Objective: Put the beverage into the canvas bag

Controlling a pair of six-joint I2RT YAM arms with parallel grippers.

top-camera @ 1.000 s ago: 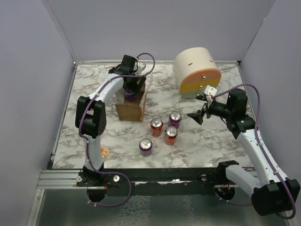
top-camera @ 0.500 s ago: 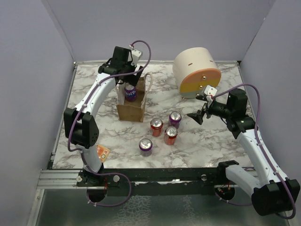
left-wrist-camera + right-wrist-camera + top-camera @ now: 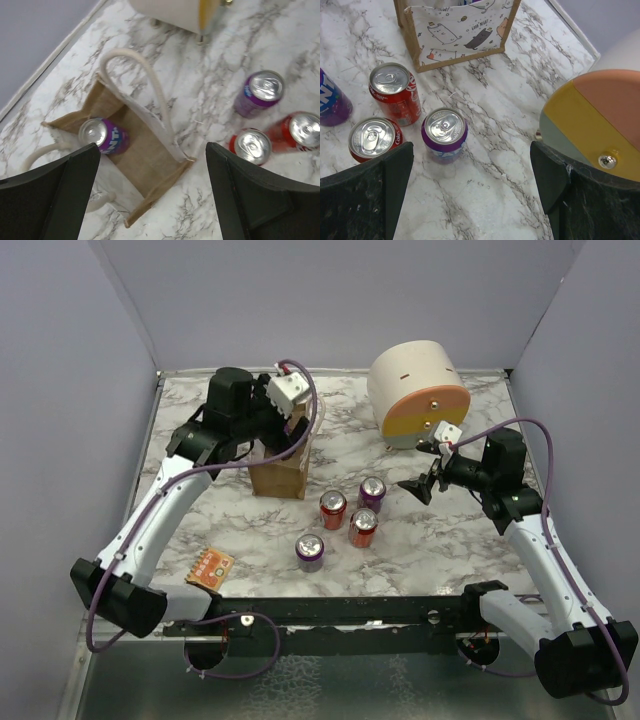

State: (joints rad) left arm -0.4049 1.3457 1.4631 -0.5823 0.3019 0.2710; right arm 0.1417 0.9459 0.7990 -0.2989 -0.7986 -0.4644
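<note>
The tan canvas bag [image 3: 277, 478] stands upright at the back left, with its cream handles [image 3: 150, 80] spread apart. A purple soda can [image 3: 102, 135] lies inside it and shows clearly only in the left wrist view. My left gripper [image 3: 286, 438] hovers above the bag's mouth, open and empty [image 3: 150, 200]. In the top view it hides the bag's inside. My right gripper [image 3: 421, 485] is open and empty above the table, right of the loose cans [image 3: 470, 200]. The bag's cat-print side [image 3: 455, 27] faces it.
Loose cans stand in front of the bag: a purple one [image 3: 372, 492], two red ones [image 3: 332, 508] [image 3: 363, 527] and another purple one [image 3: 310, 551]. A large cream cylinder with an orange-yellow face [image 3: 420, 395] lies at the back right. An orange card [image 3: 211, 566] lies near the front left edge.
My left gripper has risen out of the bag and left the purple can inside. The left arm's elbow has swung out to the front left. The right arm has not moved.
</note>
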